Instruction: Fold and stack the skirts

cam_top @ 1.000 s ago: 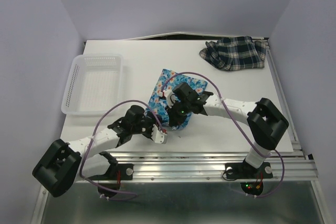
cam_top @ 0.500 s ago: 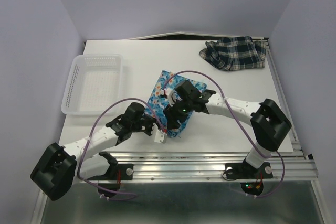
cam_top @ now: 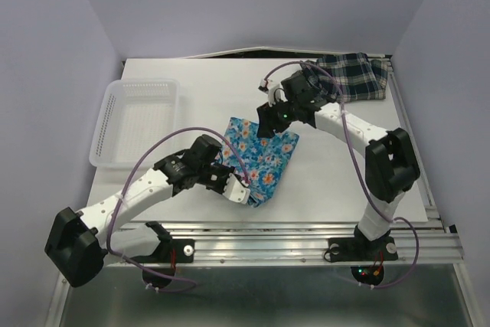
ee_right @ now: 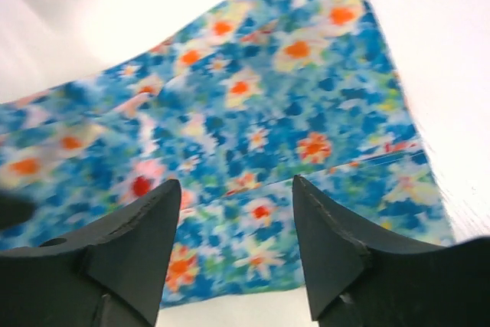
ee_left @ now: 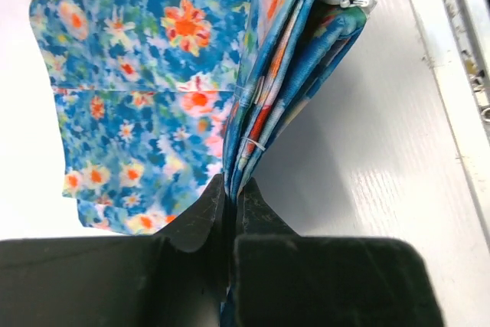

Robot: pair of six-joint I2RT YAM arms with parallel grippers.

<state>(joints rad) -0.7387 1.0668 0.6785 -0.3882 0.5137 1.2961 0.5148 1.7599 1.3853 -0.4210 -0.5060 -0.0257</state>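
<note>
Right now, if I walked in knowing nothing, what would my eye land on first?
The bright blue floral skirt in the middle stands out first, with the left pincer pinching its folded near edge. The right pincer hangs open above its far edge. A plaid skirt lies crumpled in the far right corner, and a white basket sits at the left.

We see a white table (cam_top: 214, 89) filling the middle of the top view. On it a white lattice basket (cam_top: 142, 83) sits at the left, a blue floral skirt (cam_top: 264, 155) lies at centre, and a bunched plaid skirt (cam_top: 360, 74) rests at upper right.
</note>
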